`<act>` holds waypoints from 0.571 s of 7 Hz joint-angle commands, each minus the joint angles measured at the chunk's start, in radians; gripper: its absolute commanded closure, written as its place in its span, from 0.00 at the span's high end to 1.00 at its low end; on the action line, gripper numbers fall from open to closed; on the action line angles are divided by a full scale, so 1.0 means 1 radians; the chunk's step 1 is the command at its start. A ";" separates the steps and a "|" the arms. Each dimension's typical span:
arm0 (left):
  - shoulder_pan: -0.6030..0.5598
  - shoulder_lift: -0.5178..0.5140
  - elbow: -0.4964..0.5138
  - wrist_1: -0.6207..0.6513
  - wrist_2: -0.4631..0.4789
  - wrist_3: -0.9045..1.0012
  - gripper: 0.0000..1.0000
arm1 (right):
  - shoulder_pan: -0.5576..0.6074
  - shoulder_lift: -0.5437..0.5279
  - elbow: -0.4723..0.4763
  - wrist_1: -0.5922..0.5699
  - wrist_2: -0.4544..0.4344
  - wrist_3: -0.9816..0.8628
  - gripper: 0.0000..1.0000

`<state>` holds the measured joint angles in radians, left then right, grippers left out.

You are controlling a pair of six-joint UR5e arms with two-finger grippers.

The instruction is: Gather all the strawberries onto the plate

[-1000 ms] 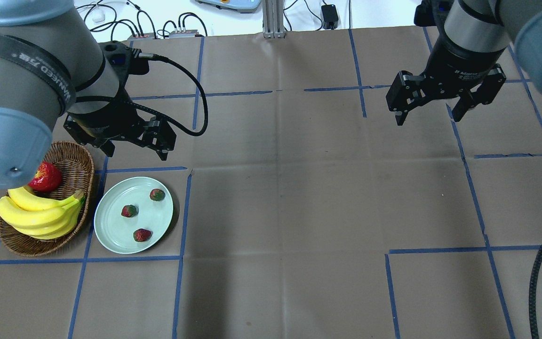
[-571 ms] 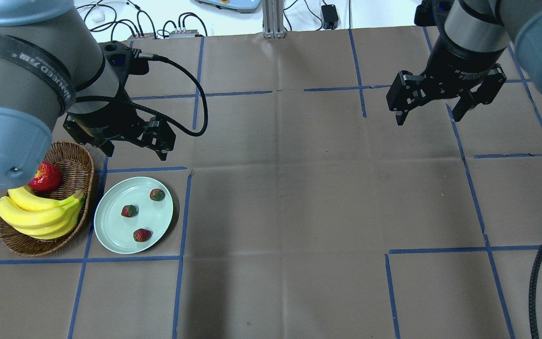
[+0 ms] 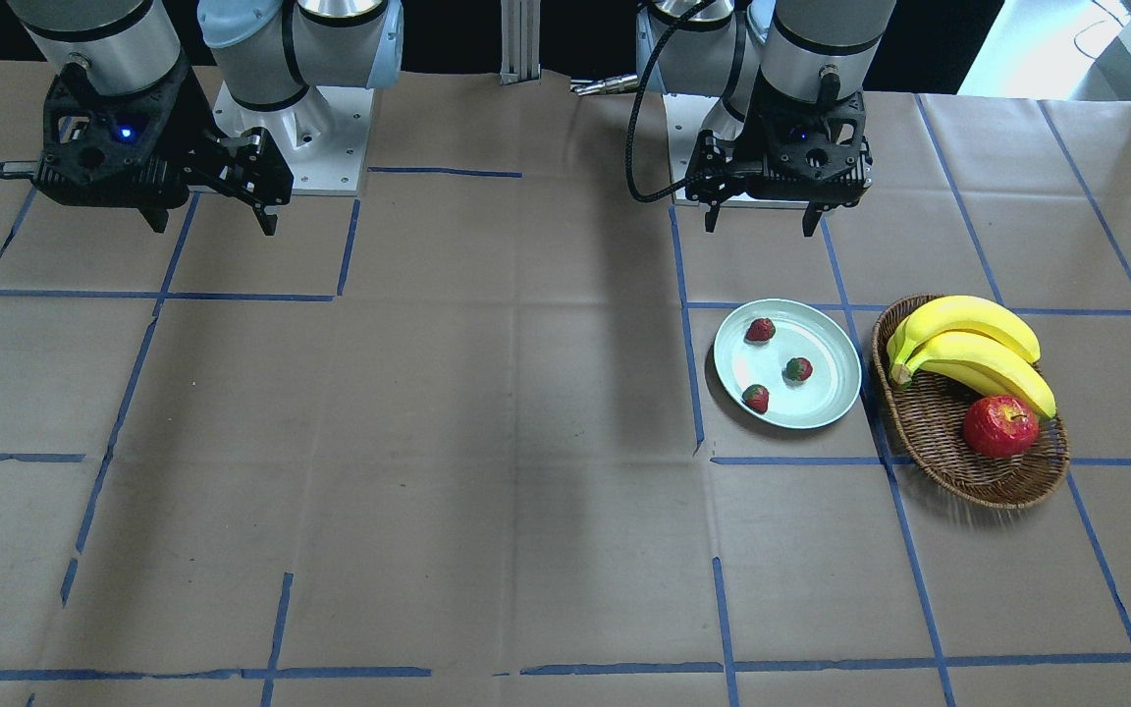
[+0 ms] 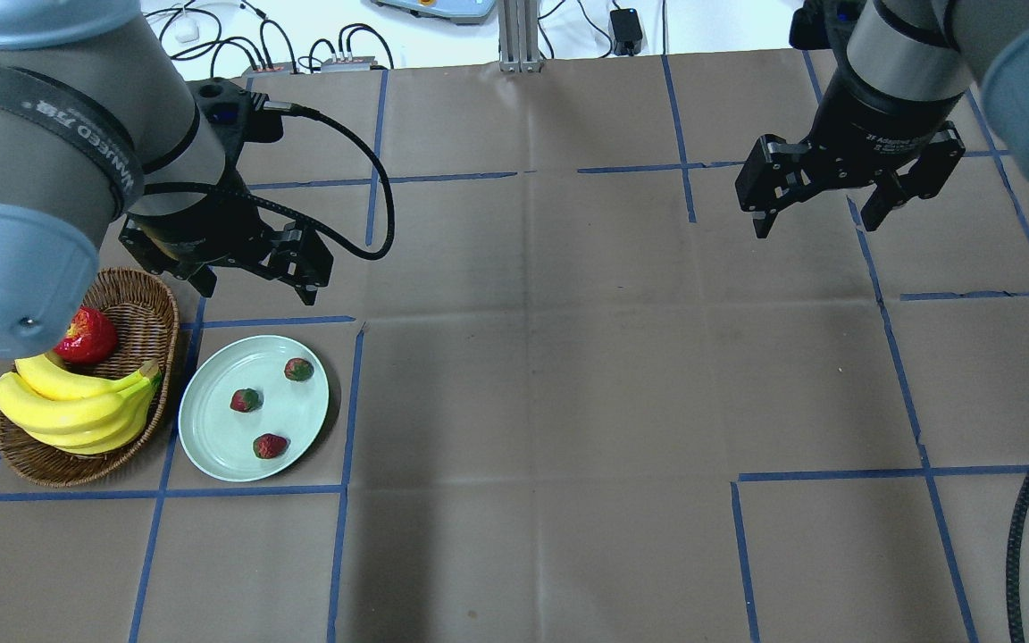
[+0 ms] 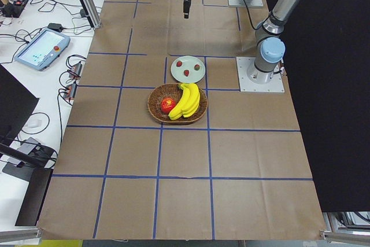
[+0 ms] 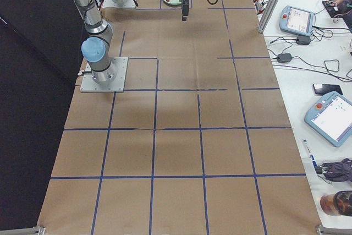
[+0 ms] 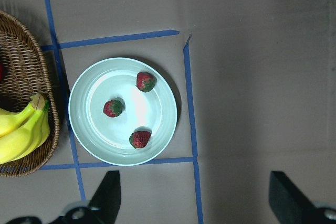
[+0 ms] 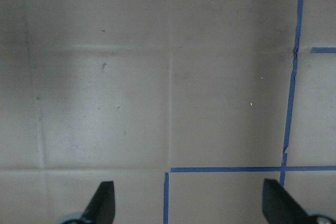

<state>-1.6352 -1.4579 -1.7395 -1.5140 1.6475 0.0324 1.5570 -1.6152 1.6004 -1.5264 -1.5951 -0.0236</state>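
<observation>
Three small red strawberries (image 4: pixel 246 400) (image 4: pixel 298 369) (image 4: pixel 271 446) lie apart on the pale mint-green plate (image 4: pixel 211 439) at the left of the overhead view. They also show on the plate (image 3: pixel 821 398) in the front view and on the plate (image 7: pixel 86 129) in the left wrist view. My left gripper (image 4: pixel 255 284) is open and empty, hovering above the table just behind the plate. My right gripper (image 4: pixel 818 214) is open and empty, high over the far right of the table.
An oval wicker basket (image 4: pixel 41 460) with bananas (image 4: pixel 77 406) and a red apple (image 4: pixel 87 337) stands left of the plate, touching distance from it. Blue tape lines grid the brown paper table cover. A black cable (image 4: pixel 1028 518) hangs at the right front.
The right gripper has shifted very slightly. The left arm, the plate and the strawberries have not moved.
</observation>
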 commanded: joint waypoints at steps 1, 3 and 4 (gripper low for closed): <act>0.000 0.001 0.000 -0.002 0.002 0.000 0.99 | 0.000 -0.002 0.003 -0.003 0.001 0.001 1.00; 0.000 0.001 0.000 0.000 0.000 0.001 0.99 | 0.003 -0.003 0.000 0.000 0.004 0.002 1.00; 0.000 0.001 0.000 0.000 0.002 0.001 0.99 | 0.003 0.000 -0.002 0.000 0.004 0.002 1.00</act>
<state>-1.6352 -1.4573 -1.7395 -1.5142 1.6483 0.0333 1.5593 -1.6179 1.6001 -1.5269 -1.5918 -0.0217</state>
